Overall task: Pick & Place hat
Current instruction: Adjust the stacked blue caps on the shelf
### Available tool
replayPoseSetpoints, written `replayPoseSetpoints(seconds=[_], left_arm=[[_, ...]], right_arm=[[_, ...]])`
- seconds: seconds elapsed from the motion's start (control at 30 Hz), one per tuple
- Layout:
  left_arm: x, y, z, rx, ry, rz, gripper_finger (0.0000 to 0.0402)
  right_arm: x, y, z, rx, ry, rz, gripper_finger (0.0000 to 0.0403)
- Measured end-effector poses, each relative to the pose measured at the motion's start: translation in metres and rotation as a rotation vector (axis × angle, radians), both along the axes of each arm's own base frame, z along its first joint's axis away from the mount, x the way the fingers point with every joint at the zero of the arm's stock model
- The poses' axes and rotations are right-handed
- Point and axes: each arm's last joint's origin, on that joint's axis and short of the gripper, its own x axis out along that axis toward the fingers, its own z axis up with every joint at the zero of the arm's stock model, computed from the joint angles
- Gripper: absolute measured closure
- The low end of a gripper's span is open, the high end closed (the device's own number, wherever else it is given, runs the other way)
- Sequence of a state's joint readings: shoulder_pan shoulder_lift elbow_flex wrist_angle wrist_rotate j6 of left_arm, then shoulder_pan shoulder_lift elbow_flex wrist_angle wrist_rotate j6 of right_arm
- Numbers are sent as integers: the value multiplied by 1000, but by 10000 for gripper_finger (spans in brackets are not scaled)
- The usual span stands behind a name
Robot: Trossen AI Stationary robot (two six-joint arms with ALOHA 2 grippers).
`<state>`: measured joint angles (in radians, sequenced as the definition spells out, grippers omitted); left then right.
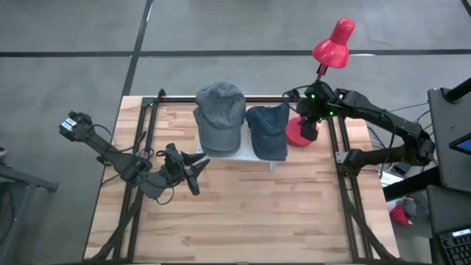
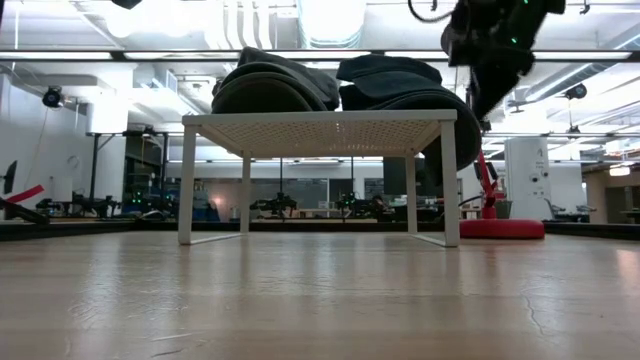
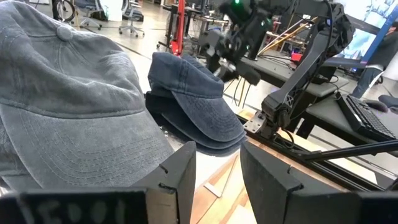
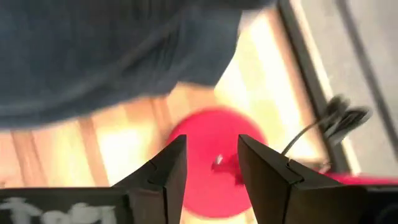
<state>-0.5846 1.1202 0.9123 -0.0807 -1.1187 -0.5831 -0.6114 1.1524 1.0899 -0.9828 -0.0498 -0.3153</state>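
Right claw (image 1: 309, 131), fingers narrowly parted and empty, above red lamp base (image 1: 300, 132); navy cap (image 1: 268, 129) just beside it on white rack (image 1: 239, 153): widen, approach brim squarely; left claw (image 1: 193, 168), narrowly parted, waits near grey cap (image 1: 219, 114).

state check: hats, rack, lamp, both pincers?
grey hat: on white rack, crown up, untouched
navy hat: on the rack beside the grey hat, brim overhanging the edge
red lamp: upright, base on table
left pincer: open, empty, beside rack
right pincer: open, empty, over the lamp base
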Motion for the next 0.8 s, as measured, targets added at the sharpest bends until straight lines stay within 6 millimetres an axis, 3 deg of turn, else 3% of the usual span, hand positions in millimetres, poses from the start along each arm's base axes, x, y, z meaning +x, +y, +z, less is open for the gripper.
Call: replayPoseSetpoints(seconds=[0.17,0.4,0.67,0.8], left_arm=[[0,0,0,2,1,0,273],[0,0,0,0,-1,0,273],[0,0,6,-3,-12,-2,273],[0,0,6,-6,-13,-4,273]], right_arm=[[-10,3,-31,69,44,-40,261],[-11,8,-78,175,-57,-66,257],[-6,6,-87,206,-126,-66,257],[-9,9,-104,254,-137,-88,257]])
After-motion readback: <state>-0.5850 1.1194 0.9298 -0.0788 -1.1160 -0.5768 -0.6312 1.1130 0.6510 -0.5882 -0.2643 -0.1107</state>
